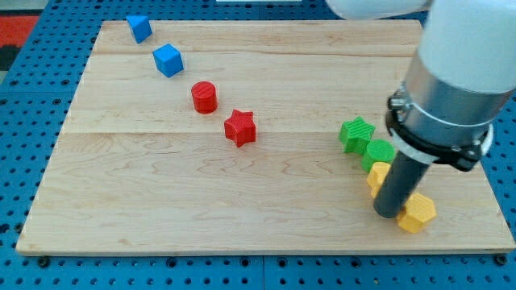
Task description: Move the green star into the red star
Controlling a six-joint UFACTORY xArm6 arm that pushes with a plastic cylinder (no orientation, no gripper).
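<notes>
Worktop point(201, 209): pale wooden board on blue pegboard.
My tip point(387, 213): near edge, right, between two yellow blocks point(417, 213), point(377, 177); no claw fitted.
Green block point(377, 153): just behind.
Green star point(355, 134): beside it, well right of the red star point(239, 127).
Farther: red cylinder point(204, 97), blue cube, blue triangular block, point(139, 28).

A pale wooden desk point(201, 201) with visible grain and a smooth matt finish, made of joined planks. The green star point(355, 133), red star point(240, 127) and red cylinder point(204, 97) look like matt plastic. The rod is dark and matt; the arm housing point(463, 56) above is smooth, light, slightly glossy.
</notes>
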